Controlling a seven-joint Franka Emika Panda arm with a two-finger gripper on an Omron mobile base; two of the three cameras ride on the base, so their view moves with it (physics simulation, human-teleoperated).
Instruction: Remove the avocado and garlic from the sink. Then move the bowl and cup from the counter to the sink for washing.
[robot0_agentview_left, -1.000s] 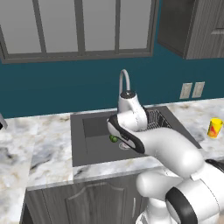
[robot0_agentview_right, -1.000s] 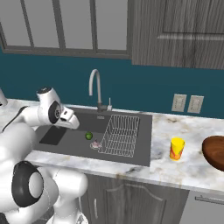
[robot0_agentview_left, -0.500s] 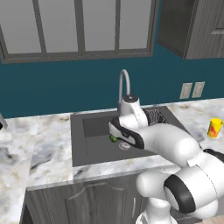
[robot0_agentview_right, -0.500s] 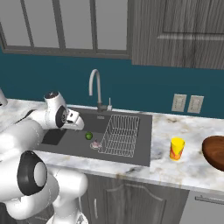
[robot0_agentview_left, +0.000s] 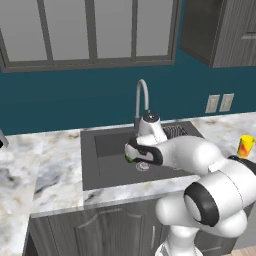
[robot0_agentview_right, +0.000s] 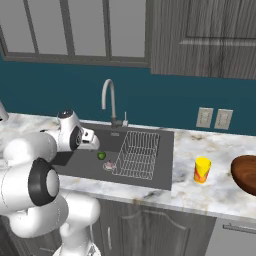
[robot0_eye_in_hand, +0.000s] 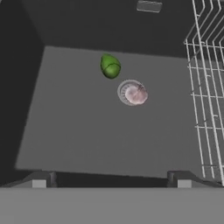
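The dark-green avocado (robot0_eye_in_hand: 110, 66) lies on the floor of the dark-grey sink (robot0_eye_in_hand: 78, 127), just beside the round drain. On the drain itself sits the pale pink garlic (robot0_eye_in_hand: 135, 93). My gripper (robot0_eye_in_hand: 111, 180) hangs above the basin, open, with its fingertips (robot0_eye_in_hand: 39, 179) wide apart and nothing between them. From the right base the avocado (robot0_agentview_right: 101, 155) and garlic (robot0_agentview_right: 109, 165) lie just right of the gripper (robot0_agentview_right: 95, 144). The yellow cup (robot0_agentview_right: 202, 170) and the brown bowl (robot0_agentview_right: 245, 172) stand on the counter to the right.
A wire rack (robot0_agentview_right: 137, 155) takes up the sink's right side, close to the garlic. The curved steel faucet (robot0_agentview_right: 110, 100) rises behind the basin. Marble counter (robot0_agentview_left: 50, 165) runs along the sink's left, and wall outlets (robot0_agentview_right: 212, 118) sit above the cup.
The hand has come down and slightly forward over the basin, closer to the avocado. Avocado, garlic, cup and bowl have not moved.
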